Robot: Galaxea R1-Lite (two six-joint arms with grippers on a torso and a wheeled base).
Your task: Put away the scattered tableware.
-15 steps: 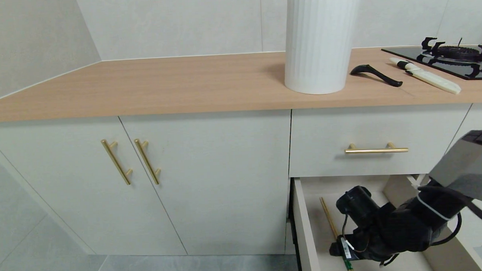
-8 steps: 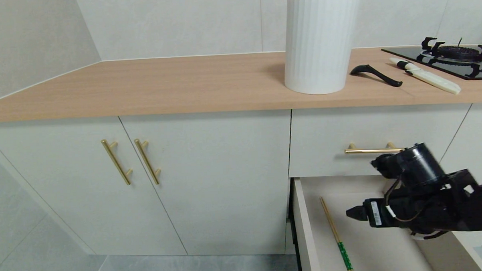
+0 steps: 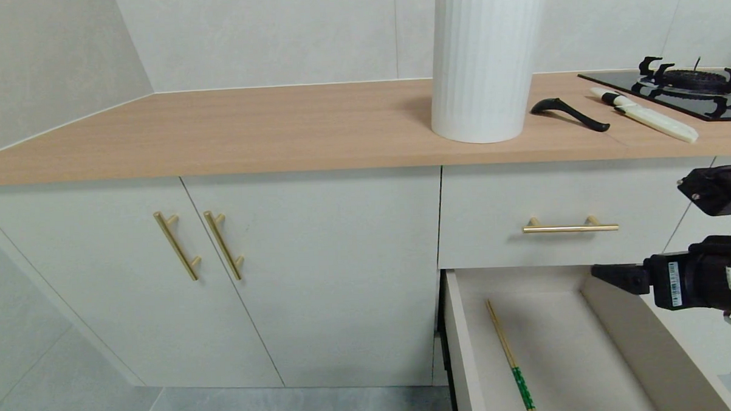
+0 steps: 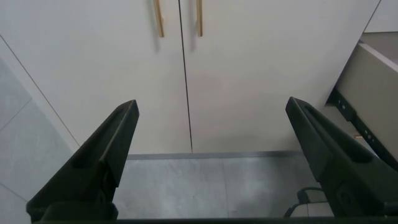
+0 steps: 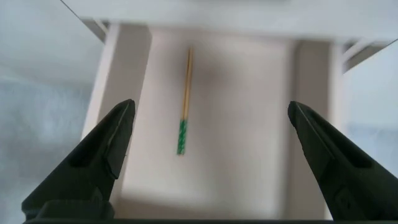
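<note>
The right pincer (image 5: 209, 107) is wide open and empty. Below it, the chopsticks (image 3: 509, 358) lie in the open drawer (image 3: 462, 330). The left pincer (image 4: 211, 107) is open too. Up past the right pincer, a knife (image 3: 648, 115) waits on the countertop (image 3: 278, 129). Going up, the right pincer could bump the countertop edge or push the knife away. 1 second ago it was down in the drawer.

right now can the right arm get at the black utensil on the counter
Probably yes: the right gripper is open and empty, and the black utensil lies uncovered on the counter beside the white canister.
</note>
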